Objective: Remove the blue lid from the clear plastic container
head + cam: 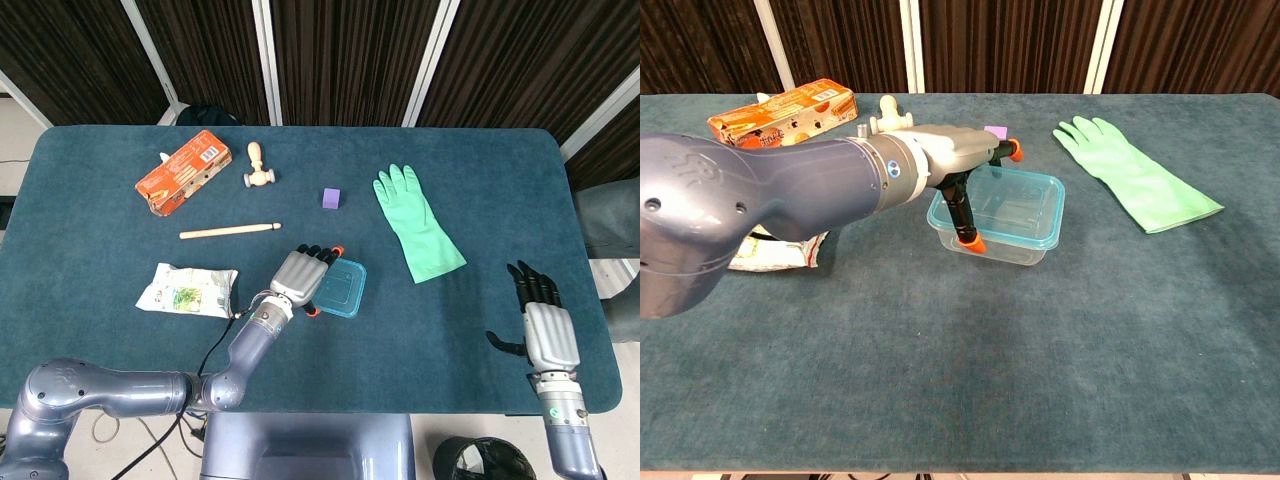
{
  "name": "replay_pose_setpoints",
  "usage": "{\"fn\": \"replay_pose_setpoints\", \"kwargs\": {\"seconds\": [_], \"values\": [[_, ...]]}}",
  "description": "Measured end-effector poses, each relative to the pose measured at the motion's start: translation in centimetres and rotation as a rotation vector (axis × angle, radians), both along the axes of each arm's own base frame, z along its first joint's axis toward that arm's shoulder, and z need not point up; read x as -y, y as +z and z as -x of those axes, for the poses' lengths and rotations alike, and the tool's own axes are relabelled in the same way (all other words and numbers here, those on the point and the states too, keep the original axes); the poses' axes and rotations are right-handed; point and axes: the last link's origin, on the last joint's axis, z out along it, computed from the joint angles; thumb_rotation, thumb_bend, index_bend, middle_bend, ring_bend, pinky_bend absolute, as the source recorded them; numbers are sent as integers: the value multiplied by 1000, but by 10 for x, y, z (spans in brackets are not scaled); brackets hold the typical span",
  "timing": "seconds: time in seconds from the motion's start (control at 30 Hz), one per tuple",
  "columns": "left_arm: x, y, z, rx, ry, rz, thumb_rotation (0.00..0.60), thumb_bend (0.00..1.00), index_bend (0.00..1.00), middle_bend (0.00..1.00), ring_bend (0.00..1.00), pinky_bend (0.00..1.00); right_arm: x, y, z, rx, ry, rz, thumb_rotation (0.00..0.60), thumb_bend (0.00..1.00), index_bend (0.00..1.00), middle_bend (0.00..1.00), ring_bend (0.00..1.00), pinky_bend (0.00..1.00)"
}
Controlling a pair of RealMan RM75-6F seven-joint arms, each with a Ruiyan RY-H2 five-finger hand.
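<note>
Behind teal table point(120, 330), dark slatted wall point(350, 55)

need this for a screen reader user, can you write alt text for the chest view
The robot's left hand grips the left end of a clear plastic container with its blue lid on, on a teal table. Behind lie a green rubber glove, an orange box and a wooden mallet.
</note>
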Motion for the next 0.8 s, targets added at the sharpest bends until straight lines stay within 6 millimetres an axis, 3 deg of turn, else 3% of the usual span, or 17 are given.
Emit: {"fn": "replay_pose_setpoints", "kwargs": {"seconds": [0.3, 0.8], "values": [[-5, 2, -4, 45, -24, 47, 600, 230, 75, 259, 177, 297, 13, -25, -31, 23, 56, -38, 600, 238, 0, 0, 0, 0], [1, -2, -12, 82, -8, 104, 600, 230, 75, 259, 177, 296, 12, -70, -69, 57, 100, -142, 600, 238, 0, 0, 0, 0]]}}
